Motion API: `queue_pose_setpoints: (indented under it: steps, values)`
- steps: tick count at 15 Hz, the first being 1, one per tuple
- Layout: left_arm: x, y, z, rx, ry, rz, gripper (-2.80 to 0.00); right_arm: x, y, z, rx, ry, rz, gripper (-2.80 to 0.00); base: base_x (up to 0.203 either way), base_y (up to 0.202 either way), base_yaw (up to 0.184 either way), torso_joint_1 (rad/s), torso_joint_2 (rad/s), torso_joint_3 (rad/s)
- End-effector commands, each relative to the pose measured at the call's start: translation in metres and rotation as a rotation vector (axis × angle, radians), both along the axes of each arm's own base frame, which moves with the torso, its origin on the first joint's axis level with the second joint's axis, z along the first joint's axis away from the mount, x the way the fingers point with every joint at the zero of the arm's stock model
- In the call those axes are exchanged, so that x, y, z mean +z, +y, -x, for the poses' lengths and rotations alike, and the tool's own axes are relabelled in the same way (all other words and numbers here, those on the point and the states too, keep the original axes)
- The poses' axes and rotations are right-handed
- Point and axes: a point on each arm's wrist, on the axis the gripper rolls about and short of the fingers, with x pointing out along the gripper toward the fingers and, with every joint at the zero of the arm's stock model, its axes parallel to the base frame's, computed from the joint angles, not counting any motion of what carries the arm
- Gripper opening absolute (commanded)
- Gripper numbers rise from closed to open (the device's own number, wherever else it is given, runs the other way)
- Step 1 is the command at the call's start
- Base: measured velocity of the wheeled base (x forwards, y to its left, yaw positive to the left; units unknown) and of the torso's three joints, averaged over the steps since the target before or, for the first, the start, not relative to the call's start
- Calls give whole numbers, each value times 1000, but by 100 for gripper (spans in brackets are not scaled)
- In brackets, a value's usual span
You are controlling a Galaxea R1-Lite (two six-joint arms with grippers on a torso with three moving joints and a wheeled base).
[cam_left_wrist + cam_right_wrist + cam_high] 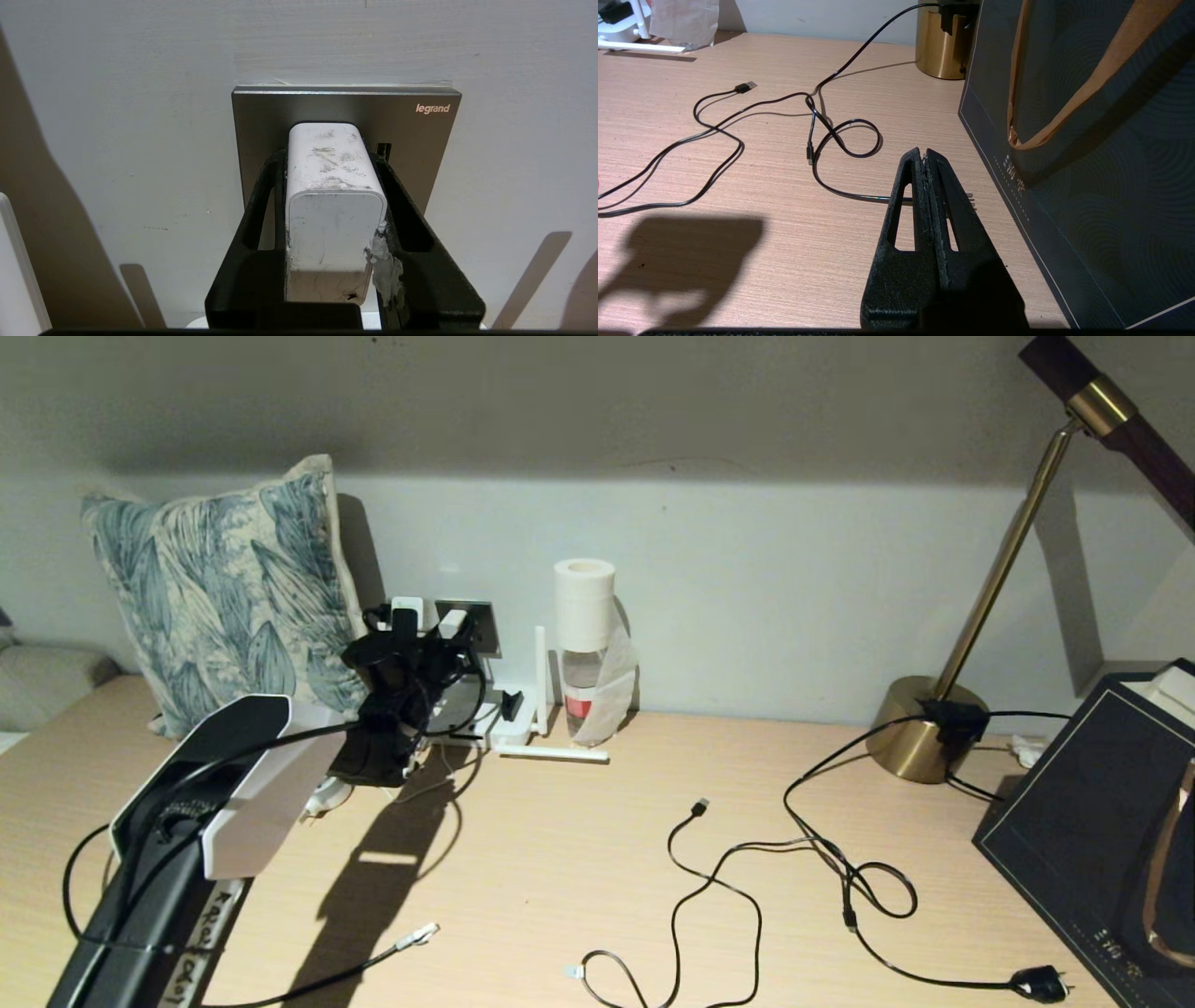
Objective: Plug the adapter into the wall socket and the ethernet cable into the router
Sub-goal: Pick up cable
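Between the black fingers (pixel 397 205) of the left gripper (pixel 334 158), seen from the left wrist: the adapter (pixel 334 196), clamped on its two side faces, front end up against the wall socket (pixel 327 105); whether fully seated, impossible to tell. Rigid, light, smooth-cased by the look of it, so best held square on the flat sides near the middle, as now, and pushed straight in; a scuffed, flaky patch beside one finger, perhaps poor for grip. From the head view, ahead of the same fingers: the grey socket plate (pixel 471 621) on the wall, the router (pixel 509 719) just below and beside them with one antenna upright and another lying flat, a leaf-print cushion (pixel 219 593) off to the other side. Well behind the fingers, near the table's front edge: the ethernet cable (pixel 373 959), clear clip free, not plugged in; springy and stiff along its length, likely best taken just behind the clip. From the right wrist: right gripper (pixel 926 156) pressed together on nothing, well above the wooden table (pixel 738 196), a dark bag (pixel 1087 163) close at one side, thin black USB cable (pixel 714 135) beyond the tips.
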Motion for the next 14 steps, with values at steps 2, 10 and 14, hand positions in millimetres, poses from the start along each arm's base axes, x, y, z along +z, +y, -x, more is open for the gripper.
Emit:
queue_pose_setpoints:
  steps: [2,10,14]
  values:
    - [1,2,0,-8,-8,-3,-280,0,0,0,-1,-1,0,-280,0,0,0,0,0,0]
    - [-1,1,0,-12,-6,-4,-280,0,0,0,1,-1,0,-280,0,0,0,0,0,0]
    - [-2,1,-1,-9,-4,-4,-280,0,0,0,0,-1,1,-280,0,0,0,0,0,0]
